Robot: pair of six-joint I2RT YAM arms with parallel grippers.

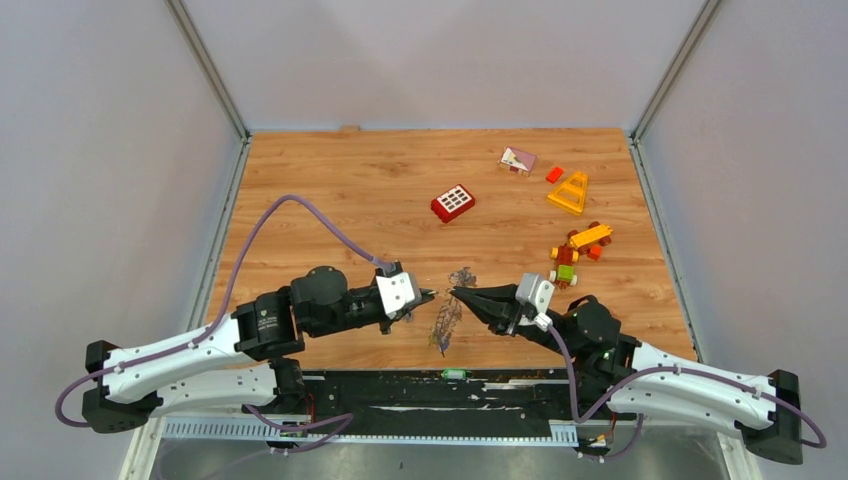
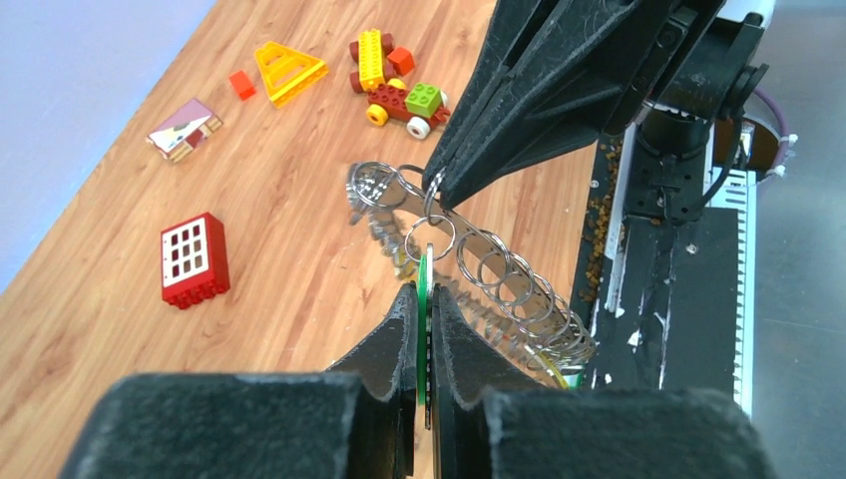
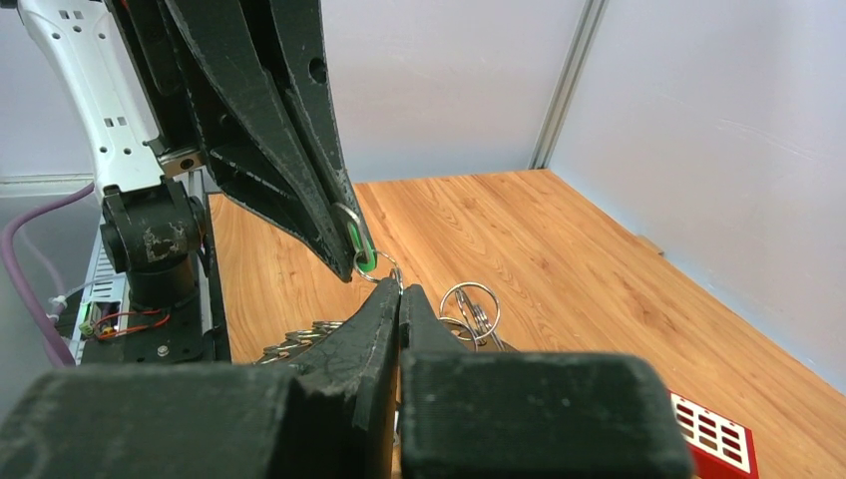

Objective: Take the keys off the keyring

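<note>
At the desk's [image 1: 330, 190] near edge, a black strip [image 1: 400, 388] runs between the two arm bases, with a small green object [image 1: 455, 374] lying on it near the middle. Just beyond it, the two arms reach inward and their tips almost meet over the near middle of the desk. The left gripper [image 1: 428, 294] is closed flat on a green-headed key [image 2: 424, 274], whose thin edge shows between its fingers in the left wrist view. The right gripper [image 1: 458, 292] is clamped tight, its tips pinching a small split ring [image 3: 387, 271] that links to that green key. The keys [image 1: 445, 322] hang between and below the two tips as a dark jagged bunch, part of it trailing toward the near edge. From the left wrist the keyring [image 2: 474, 239] shows edge-on as a grey band lined with a row of small wire loops; whether it touches the wood cannot be told. Further back, near the centre, a red brick [image 1: 453, 203] with white squares lies alone. Toward the right edge stands a toy car [image 1: 568, 262] built of coloured bricks. Beyond it are a yellow triangle [image 1: 569, 193], a small orange brick [image 1: 554, 174] and, nearest the far edge, a pink block [image 1: 517, 160].
</note>
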